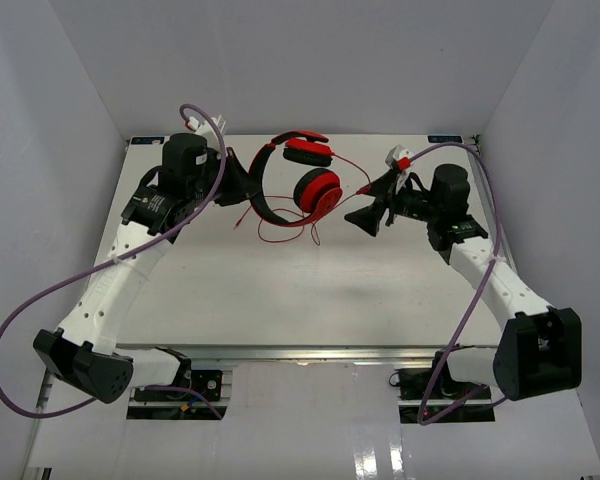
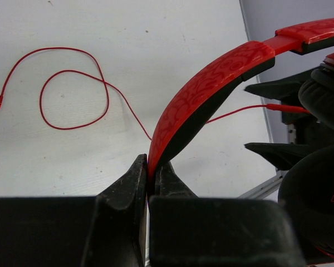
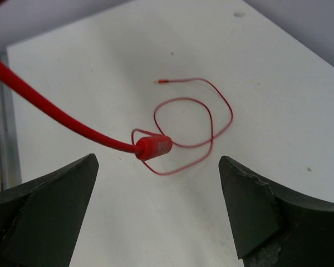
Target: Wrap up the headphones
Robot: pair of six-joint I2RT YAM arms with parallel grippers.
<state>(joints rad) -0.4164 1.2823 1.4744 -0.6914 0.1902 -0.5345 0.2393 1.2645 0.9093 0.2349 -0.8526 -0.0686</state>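
Pinching headphones [image 1: 310,152] by headband [image 2: 211,83], cups [image 1: 317,191] rightward, left end effector [image 2: 151,169]; right end effector [image 3: 158,167] spread wide

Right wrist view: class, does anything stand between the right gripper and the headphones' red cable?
Nothing visible does. The right gripper is open, and the thick red sleeve on the cable sits just ahead of the gap between its fingers. Beyond it, only the cable's loose loops lie on the table.

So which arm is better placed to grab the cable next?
Right. The right gripper is open with the red cable just in front of it; the left gripper is shut on the headband, steadying the headphones.
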